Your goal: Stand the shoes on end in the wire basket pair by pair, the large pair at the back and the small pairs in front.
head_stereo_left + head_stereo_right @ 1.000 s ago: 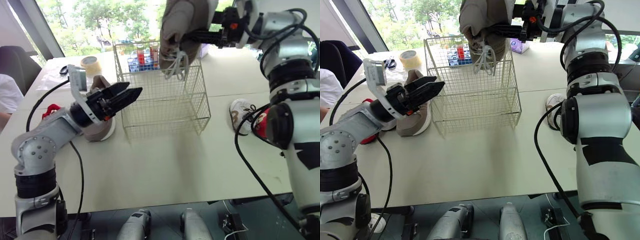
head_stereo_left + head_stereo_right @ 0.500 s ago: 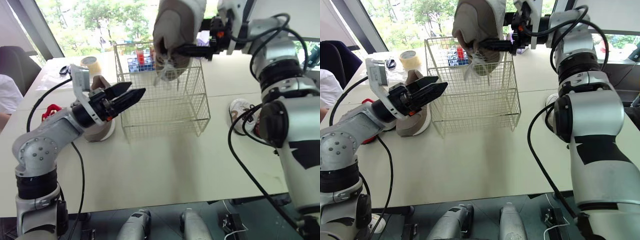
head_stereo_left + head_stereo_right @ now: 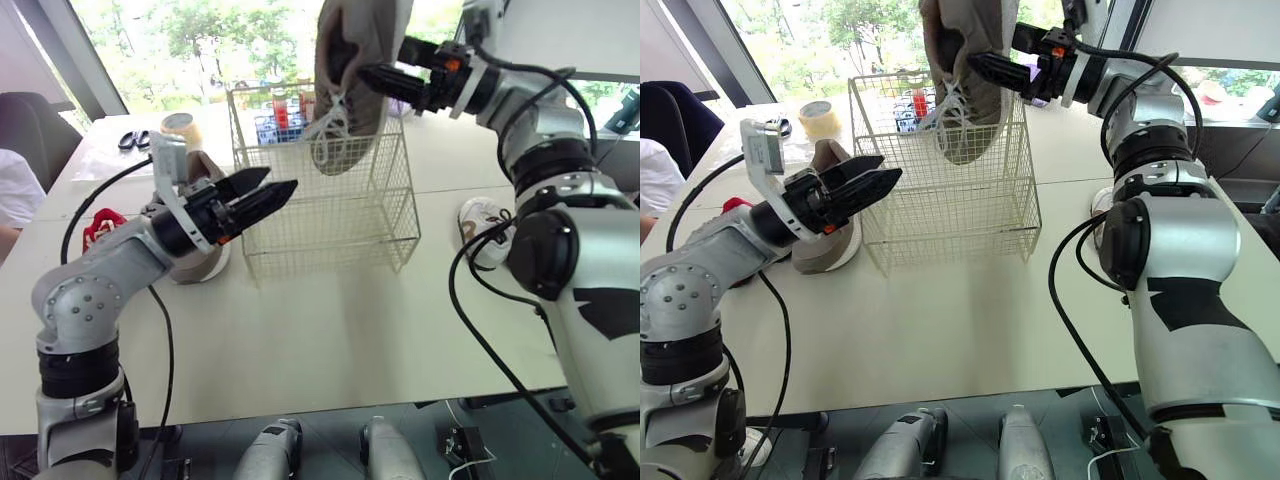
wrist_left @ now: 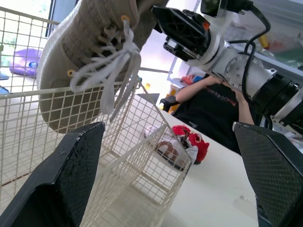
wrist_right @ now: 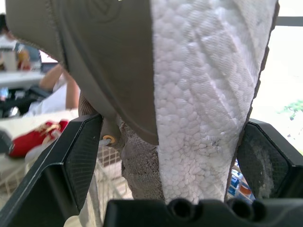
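- The right gripper (image 3: 378,76) was clenched on the large grey shoe (image 3: 348,110), one finger on each side of it near the heel.
- The shoe hung toe down over the wire basket (image 3: 330,225), with its white sole turned towards the gripper and its laces (image 4: 110,71) falling loose.
- The toe was below the top rim at the back half of the basket.
- The left gripper (image 3: 280,180) was released, with fingers spread and nothing between them. It hovered just beside the left front corner of the basket; whether it touched the wire is not clear.
- A second grey shoe (image 3: 825,240) lay on the table (image 3: 350,330) under the left arm, near the left wall of the basket.
- A small white shoe (image 3: 483,225) lay apart from the right wall, with a gap of table between them.
- A red shoe (image 3: 100,222) lay further left, near the table edge.
- A roll of tape (image 3: 180,124) and scissors (image 3: 130,140) were behind the left arm.
- In front of the basket the table ran plain up to its near edge.
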You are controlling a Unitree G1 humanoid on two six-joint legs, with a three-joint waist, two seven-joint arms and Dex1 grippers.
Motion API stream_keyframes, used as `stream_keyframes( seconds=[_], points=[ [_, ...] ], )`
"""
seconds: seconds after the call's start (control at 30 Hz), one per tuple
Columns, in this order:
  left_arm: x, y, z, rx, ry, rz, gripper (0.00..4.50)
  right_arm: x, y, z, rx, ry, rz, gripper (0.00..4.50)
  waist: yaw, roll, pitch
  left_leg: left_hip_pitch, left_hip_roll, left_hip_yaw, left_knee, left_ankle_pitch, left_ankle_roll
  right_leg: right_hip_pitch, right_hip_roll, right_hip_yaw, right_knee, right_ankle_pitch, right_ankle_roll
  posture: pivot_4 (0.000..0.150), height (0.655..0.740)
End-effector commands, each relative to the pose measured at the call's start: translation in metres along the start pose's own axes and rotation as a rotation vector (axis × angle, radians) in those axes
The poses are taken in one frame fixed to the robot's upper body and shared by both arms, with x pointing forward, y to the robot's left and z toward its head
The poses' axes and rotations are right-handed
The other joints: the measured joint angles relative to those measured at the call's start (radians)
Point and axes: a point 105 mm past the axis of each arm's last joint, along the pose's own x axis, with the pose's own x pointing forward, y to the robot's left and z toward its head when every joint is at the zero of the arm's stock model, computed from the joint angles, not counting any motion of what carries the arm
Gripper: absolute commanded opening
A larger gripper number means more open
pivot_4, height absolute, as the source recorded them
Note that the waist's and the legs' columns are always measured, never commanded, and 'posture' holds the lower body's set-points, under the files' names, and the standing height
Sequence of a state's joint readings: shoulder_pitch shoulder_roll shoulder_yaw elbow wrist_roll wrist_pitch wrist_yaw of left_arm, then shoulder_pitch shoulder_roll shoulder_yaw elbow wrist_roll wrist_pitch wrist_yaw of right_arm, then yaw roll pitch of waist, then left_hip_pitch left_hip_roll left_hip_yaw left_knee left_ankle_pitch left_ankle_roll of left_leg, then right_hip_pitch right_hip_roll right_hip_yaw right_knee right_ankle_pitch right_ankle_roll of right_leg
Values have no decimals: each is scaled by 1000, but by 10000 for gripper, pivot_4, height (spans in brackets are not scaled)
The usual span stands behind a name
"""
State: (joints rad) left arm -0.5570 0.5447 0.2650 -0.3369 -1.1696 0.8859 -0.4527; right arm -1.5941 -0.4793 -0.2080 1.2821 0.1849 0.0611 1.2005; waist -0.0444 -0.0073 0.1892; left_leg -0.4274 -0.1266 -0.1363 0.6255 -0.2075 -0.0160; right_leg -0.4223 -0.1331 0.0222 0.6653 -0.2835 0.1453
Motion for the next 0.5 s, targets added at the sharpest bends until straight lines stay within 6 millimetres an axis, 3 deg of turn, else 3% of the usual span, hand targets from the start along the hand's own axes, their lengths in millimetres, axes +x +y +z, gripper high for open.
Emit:
stream_keyframes(
  seconds=[0.03, 0.23, 0.5],
  points=[
    [5, -11, 8, 26, -18, -57, 45000, 0, -2, 25, -75, -71, -25, 44460, 0, 0, 0, 0, 0, 0, 0, 0, 0, 0, 0, 0, 0, 0, 0, 1500, 7400],
    [9, -11, 6, 25, -7, -72, 45000, -4, -7, 7, -244, 48, -92, 44460, 0, 0, 0, 0, 0, 0, 1, 0, 0, 0, 0, 0, 1, 0, 0, 1500, 7400],
    [10, -12, 4, 25, -6, -78, 45000, -12, -13, 1, -241, 81, -154, 44460, -1, 0, 0, 0, 0, 0, 1, 0, 0, 0, 0, 0, 1, 0, 0, 1500, 7400]
  ],
)
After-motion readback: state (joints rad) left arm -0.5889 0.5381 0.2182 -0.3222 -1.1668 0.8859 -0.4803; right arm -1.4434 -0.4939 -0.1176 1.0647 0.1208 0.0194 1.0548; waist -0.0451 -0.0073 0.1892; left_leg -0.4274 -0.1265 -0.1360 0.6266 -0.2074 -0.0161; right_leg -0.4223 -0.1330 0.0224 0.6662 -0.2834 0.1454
